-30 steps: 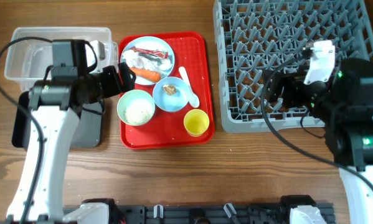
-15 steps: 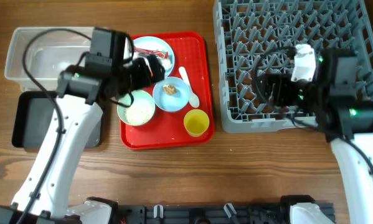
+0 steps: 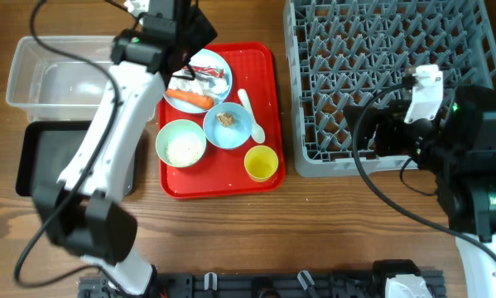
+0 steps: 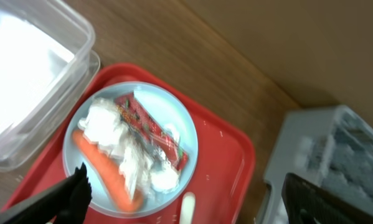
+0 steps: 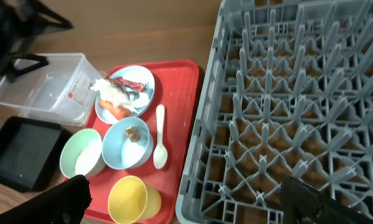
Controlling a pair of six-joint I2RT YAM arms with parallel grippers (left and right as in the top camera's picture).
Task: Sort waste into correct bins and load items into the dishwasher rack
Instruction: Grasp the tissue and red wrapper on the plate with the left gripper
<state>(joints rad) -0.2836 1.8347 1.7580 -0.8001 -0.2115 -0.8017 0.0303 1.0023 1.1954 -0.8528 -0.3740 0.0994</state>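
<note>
The light blue plate (image 3: pixel 223 68) on the red tray holds crumpled white paper (image 4: pixel 105 121), a red-and-white wrapper (image 4: pixel 152 127) and an orange carrot (image 3: pixel 190 98). My left gripper (image 3: pixel 198 35) hangs open and empty above the plate's far edge, its fingers wide apart in the left wrist view (image 4: pixel 186 205). The pale green bowl (image 3: pixel 181 142) holds white rice. The light blue bowl (image 3: pixel 228 128) holds a brown scrap (image 3: pixel 226 118). The white spoon (image 3: pixel 252 112) and yellow cup (image 3: pixel 261 162) sit beside them. My right gripper (image 3: pixel 365 124) is open and empty above the grey rack (image 3: pixel 380 50).
The clear tub (image 3: pixel 49 79) stands left of the red tray (image 3: pixel 223 189), with the black tray (image 3: pixel 40 157) in front of it. My left arm stretches across the black tray and the tub's right end.
My left arm has swung from beside the tub up and right, and its gripper now hangs over the plate's far side. My right gripper has shifted slightly over the rack's front left.
</note>
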